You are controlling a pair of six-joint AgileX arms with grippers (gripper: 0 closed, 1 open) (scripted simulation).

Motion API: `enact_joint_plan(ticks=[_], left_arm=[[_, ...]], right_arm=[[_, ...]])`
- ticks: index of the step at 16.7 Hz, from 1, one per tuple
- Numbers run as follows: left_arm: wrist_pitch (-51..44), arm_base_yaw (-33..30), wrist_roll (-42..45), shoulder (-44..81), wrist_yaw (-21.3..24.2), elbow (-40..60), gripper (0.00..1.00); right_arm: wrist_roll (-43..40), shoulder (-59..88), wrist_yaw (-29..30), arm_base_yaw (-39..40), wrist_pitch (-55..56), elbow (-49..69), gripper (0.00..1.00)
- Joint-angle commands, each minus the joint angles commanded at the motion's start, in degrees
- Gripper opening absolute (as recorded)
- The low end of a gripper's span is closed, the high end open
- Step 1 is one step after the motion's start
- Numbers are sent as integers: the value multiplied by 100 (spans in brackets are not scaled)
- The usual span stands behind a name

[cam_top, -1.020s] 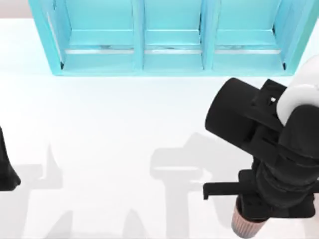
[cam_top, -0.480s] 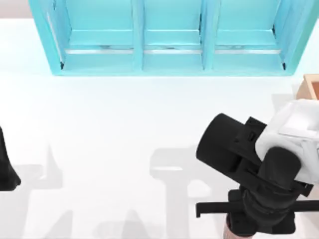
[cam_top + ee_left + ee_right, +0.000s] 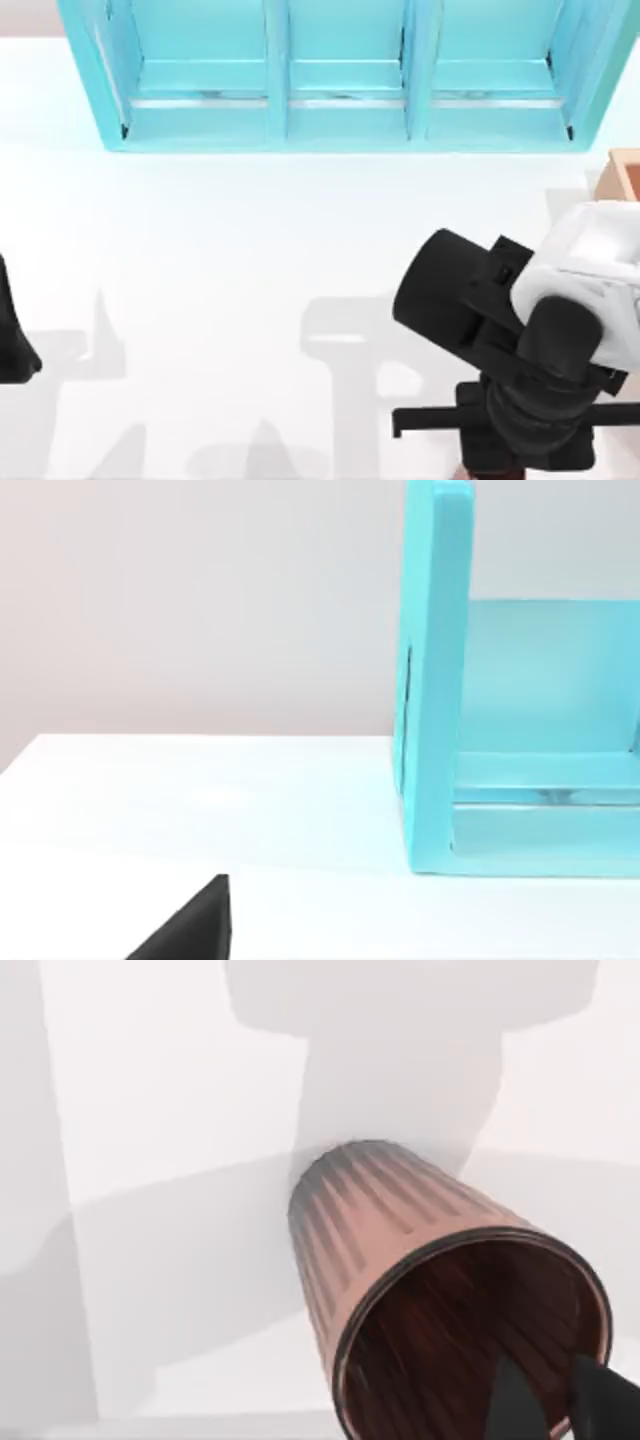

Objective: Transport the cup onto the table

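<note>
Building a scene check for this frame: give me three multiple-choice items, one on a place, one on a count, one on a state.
1. Where is the right gripper?
A. Inside the shelf
B. Near edge of the table, right side
C. Over the far left corner

2. How many bays does the teal shelf unit have?
A. Two
B. Three
C. Five

3. How does the cup stand with the right gripper?
A. Lying loose on its side
B. Upside down on the shelf
C. Held at its rim by the fingers

Key: 1 B, the top view shows it there. 2 B, two dividers make three bays. 3 C, the right wrist view shows a finger inside and one outside the rim.
</note>
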Motion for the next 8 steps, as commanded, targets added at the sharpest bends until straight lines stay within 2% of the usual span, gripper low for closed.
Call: enact_joint_plan(ticks=[8], left_arm=[[0, 0, 0, 0, 0, 0, 100]], right_arm=[[0, 0, 0, 0, 0, 0, 98]])
